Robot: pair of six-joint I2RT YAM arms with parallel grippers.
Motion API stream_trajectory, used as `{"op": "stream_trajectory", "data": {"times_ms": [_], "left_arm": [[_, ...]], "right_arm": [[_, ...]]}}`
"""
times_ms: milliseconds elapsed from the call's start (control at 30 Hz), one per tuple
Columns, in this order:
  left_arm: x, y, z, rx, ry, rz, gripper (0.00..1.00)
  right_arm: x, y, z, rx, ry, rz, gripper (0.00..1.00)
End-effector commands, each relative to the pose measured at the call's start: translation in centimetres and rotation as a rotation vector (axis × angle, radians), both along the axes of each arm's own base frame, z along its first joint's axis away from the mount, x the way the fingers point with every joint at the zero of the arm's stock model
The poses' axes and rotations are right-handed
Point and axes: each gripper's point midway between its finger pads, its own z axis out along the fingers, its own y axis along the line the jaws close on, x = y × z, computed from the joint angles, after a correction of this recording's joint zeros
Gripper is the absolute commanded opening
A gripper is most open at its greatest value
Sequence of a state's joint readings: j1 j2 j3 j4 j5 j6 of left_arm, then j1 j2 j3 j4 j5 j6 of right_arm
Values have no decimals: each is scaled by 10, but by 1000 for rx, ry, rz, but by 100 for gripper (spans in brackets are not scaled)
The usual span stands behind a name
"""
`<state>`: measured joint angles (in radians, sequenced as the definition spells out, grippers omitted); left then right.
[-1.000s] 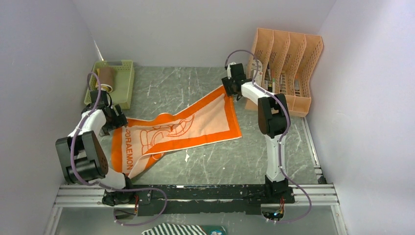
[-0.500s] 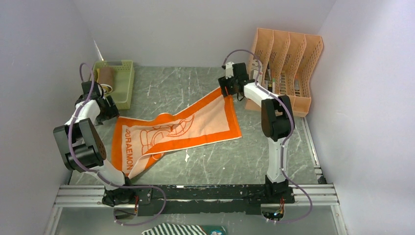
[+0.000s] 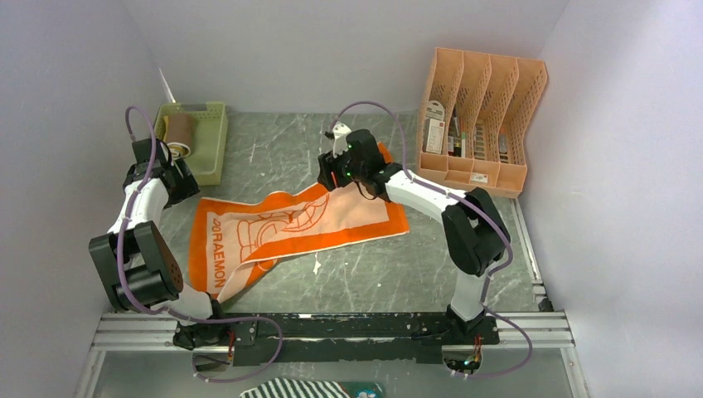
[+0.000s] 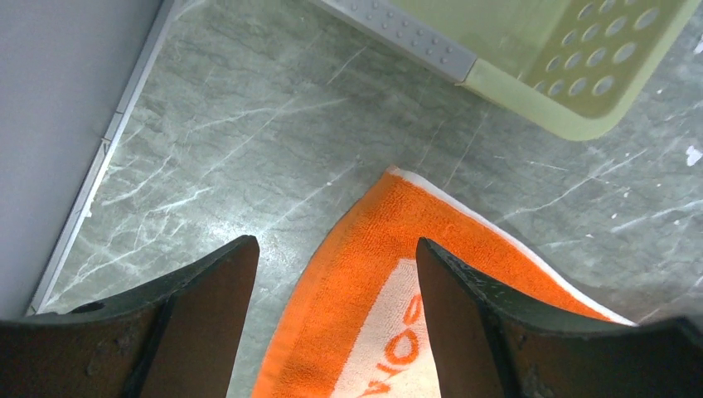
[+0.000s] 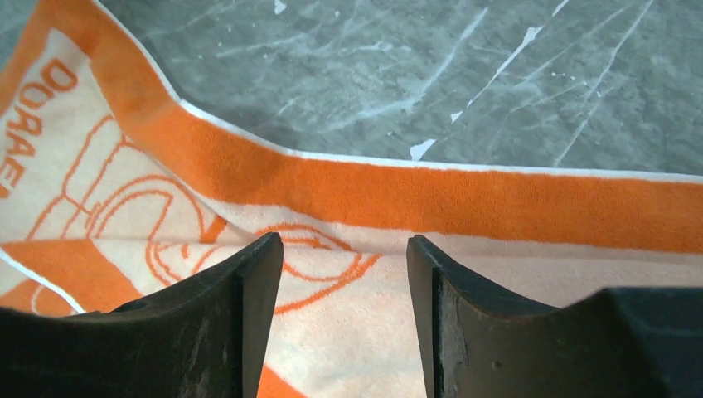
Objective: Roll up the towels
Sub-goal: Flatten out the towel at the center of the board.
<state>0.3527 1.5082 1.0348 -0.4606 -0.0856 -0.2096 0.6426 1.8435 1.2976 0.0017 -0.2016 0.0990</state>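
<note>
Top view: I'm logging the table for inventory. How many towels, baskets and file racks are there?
Towels: 2, the orange towel and the tan rolled towel
Basket: 1
File rack: 1
Total: 4

A grey, marble-patterned table [image 3: 356, 274] fills the centre of the overhead frame. An orange-bordered towel [image 3: 332, 217] lies spread across its middle, the lower-left end folded over. A pale green basket [image 3: 214, 141] sits at upper left, and an orange file organizer [image 3: 485, 170] at upper right.
</note>
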Motion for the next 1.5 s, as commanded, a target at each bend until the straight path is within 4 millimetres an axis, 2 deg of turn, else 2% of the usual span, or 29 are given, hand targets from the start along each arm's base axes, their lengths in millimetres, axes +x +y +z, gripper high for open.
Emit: {"op": "stream_trajectory", "data": {"times_ms": [0, 67, 133, 167, 300, 400, 567, 600, 700, 867, 1067, 1133, 1233, 1333, 1467], "left_arm": [[7, 1, 16, 0, -77, 12, 81], [8, 0, 17, -5, -80, 6, 81], [8, -1, 19, -10, -86, 2, 81], [9, -2, 20, -10, -87, 2, 81], [8, 0, 27, 3, -104, 8, 81], [7, 0, 29, 6, -110, 10, 81], [6, 4, 30, 21, -104, 28, 82], [6, 4, 29, 23, -102, 30, 82], [6, 5, 25, 15, -91, 24, 81], [5, 1, 16, -3, -74, 1, 75], [5, -7, -3, -50, -21, -31, 68], [2, -7, -10, -55, 2, -28, 68], [-1, -4, -17, -50, 29, -14, 68], [-5, -3, -27, -52, 65, -4, 69], [-3, -14, -39, -109, 77, -44, 68]], "right_arm": [[4, 16, -10, 60, 50, -7, 57], [6, 23, -32, 47, 80, 9, 56], [11, 25, -45, 40, 91, 16, 56], [13, 24, -59, 25, 116, 16, 55], [16, 21, -70, 44, 138, 18, 54], [16, 9, -82, 59, 178, -1, 53], [28, -24, -99, 126, 267, -79, 53], [37, -41, -102, 141, 287, -116, 53], [52, -73, -112, 150, 327, -199, 53], [68, -117, -123, 117, 345, -331, 53], [70, -139, -132, 67, 355, -402, 54], [69, -147, -141, 23, 367, -435, 54], [71, -167, -150, -18, 379, -506, 57], [76, -193, -149, -14, 396, -607, 58], [87, -220, -135, -112, 338, -710, 60]]}}
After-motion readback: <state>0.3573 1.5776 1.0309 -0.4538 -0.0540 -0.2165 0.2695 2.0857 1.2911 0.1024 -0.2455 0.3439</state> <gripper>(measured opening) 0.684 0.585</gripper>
